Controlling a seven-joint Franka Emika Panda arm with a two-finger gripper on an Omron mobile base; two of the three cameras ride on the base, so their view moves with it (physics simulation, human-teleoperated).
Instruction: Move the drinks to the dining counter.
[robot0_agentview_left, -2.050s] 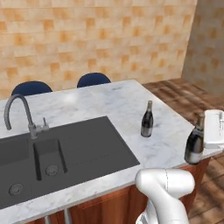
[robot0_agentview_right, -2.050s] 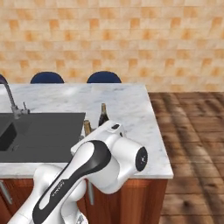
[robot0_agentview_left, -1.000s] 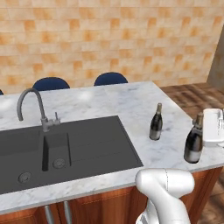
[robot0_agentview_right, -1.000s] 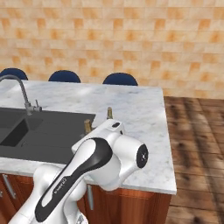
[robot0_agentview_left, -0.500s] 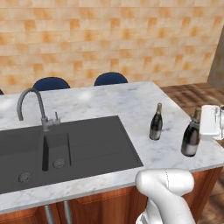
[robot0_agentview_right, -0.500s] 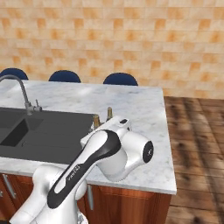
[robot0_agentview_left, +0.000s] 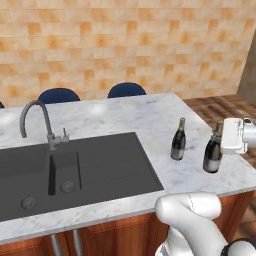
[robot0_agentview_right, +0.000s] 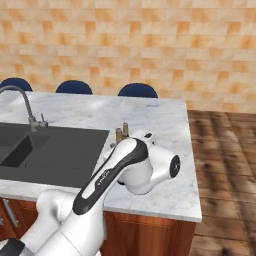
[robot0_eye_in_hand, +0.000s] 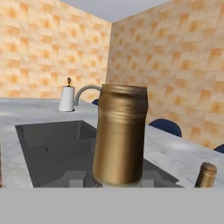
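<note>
Two dark wine bottles are counted, one on the marble surface (robot0_agentview_left: 130, 117) and one held above it, right of the black sink (robot0_agentview_left: 75, 167). The first bottle (robot0_agentview_left: 178, 140) stands free, upright. The second bottle (robot0_agentview_left: 213, 149) is held in the air near the surface's right edge, and the end effector (robot0_agentview_left: 234, 136) is clenched around its neck; the gold cap (robot0_eye_in_hand: 120, 134) looms between the fingertips in the hand view. One tap (robot0_agentview_left: 40, 123) and three blue chair backs (robot0_agentview_left: 127, 90) are seen. From the right base view, both bottles are largely hidden by the arm, only their tops (robot0_agentview_right: 122, 133) showing.
</note>
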